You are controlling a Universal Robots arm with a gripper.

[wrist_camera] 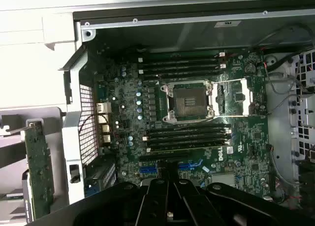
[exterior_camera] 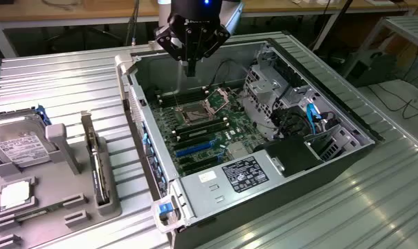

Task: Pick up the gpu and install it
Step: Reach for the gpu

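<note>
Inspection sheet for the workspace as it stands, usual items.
surface: ribbed metal table carrying a grey holder and an open PC case.
job's things: gpu on edge in the holder, untouched; motherboard exposed in the case.
clutter: hard drive and processor chip in the holder.
grippers: gripper shut, empty, above the open case.
cables: blue cables inside the case; loose cables on the floor.
surroundings: wooden bench behind the table.
</note>
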